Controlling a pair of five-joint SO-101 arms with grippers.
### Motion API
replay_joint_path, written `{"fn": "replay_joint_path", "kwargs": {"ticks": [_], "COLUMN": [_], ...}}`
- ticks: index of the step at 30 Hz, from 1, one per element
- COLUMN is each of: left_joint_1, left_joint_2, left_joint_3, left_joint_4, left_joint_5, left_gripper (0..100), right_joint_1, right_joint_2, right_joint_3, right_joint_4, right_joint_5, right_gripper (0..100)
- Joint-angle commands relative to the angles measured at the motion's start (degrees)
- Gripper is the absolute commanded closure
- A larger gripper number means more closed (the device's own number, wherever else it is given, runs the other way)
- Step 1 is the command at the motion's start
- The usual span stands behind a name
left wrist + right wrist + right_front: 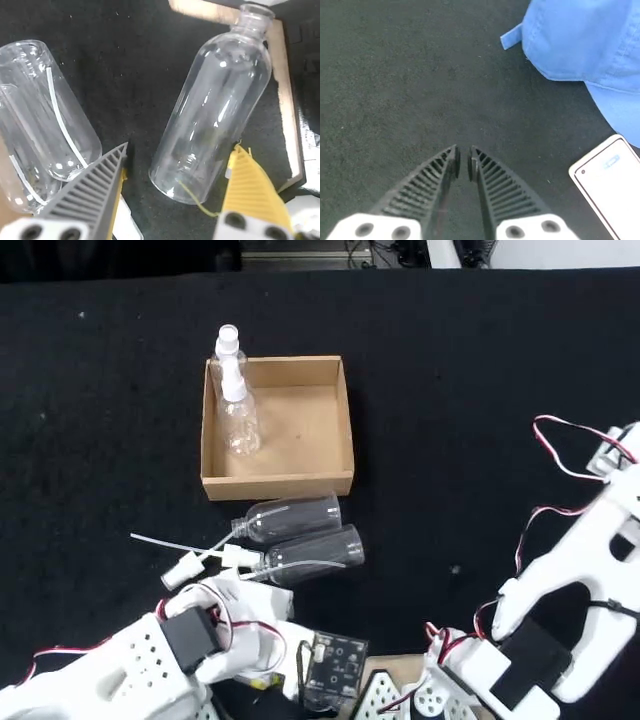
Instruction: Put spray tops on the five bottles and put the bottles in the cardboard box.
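We look down on a black table (480, 390) with the left arm (120, 670) at its near left corner and the right arm (585, 570) at its near right corner. The cardboard box (278, 483) sits mid-table, toward the far edge. Beside the right gripper (464, 152), whose fingers are almost together over bare cloth, lie a blue cap (585, 45) and a phone (610, 180).

A topped bottle (241, 422) lies in the box along its left wall. At the box's far left corner we see a second top (228, 340) and cannot tell whether it is inside.

A tubed bottle (292, 518) lies just beside the box's near wall, with another tubed bottle (318, 553) touching it on the near side. The left gripper (181, 150) has its fingers apart, either side of an open bottle's base.

A loose spray top (183, 568) lies left of these.
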Motion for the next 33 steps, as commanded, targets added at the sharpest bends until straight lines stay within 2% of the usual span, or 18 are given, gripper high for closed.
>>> {"fn": "replay_joint_path", "kwargs": {"ticks": [1, 8, 13, 18, 20, 24, 28, 33], "left_joint_1": [3.3, 5.4, 5.8, 6.3, 7.9, 8.7, -0.4, -16.5], "left_joint_2": [0.1, 0.1, 0.1, 0.1, -0.3, -0.6, -0.6, -0.6], "left_joint_3": [0.9, 6.7, 7.3, 7.6, 7.3, 3.6, -3.1, -9.8], "left_joint_4": [-1.1, -7.6, -7.9, -7.7, -6.2, 1.5, 8.0, 8.8], "left_joint_5": [-0.4, -0.3, -0.3, 1.6, 2.3, 2.5, 2.6, 6.3], "left_gripper": [71, 71, 72, 89, 91, 90, 90, 90], "right_joint_1": [-3.0, -3.5, -3.2, -3.2, -3.2, -3.2, -3.3, -3.6], "right_joint_2": [-0.3, -0.3, -0.6, -0.3, -0.3, -0.3, -0.3, -0.7], "right_joint_3": [-0.4, 0.7, 0.7, 0.7, 0.7, 0.7, 0.7, 0.6], "right_joint_4": [0.3, 0.2, 0.3, 0.3, 0.3, 0.3, 0.3, 1.4], "right_joint_5": [-0.2, -0.2, -0.2, -0.2, -0.2, -0.2, -0.2, -0.2], "right_gripper": [98.3, 98.3, 98.3, 98.3, 98.3, 98.3, 98.3, 98.3]}}
